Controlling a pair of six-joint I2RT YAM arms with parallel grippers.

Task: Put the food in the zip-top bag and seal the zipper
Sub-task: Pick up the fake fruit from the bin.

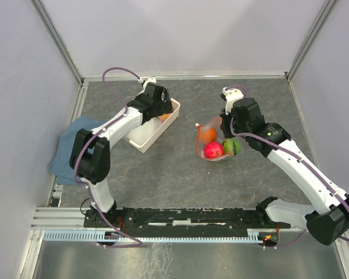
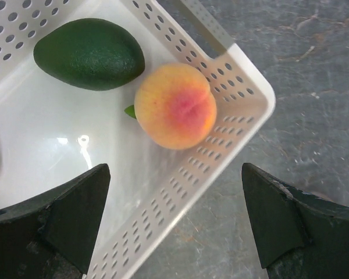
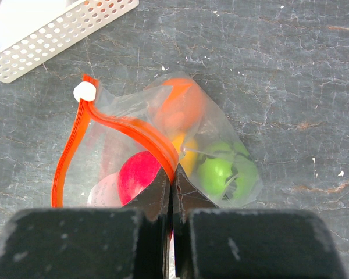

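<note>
Tabletop: dark grey, stone-patterned slab with pale veins.
Room: plain pale walls on three sides, metal posts in the corners.
Blue cloth: bunched at the left edge.
Basket: white, perforated, left of centre, holding the avocado and the peach just beside it.
Left jaws: spread wide above the basket's corner, holding nothing.
Zip-top bag: right of centre on the tabletop, mouth gaping, holding the red apple, orange, lemon and green round one.
Right jaws: pinching the zipper, away from its white slider.
</note>
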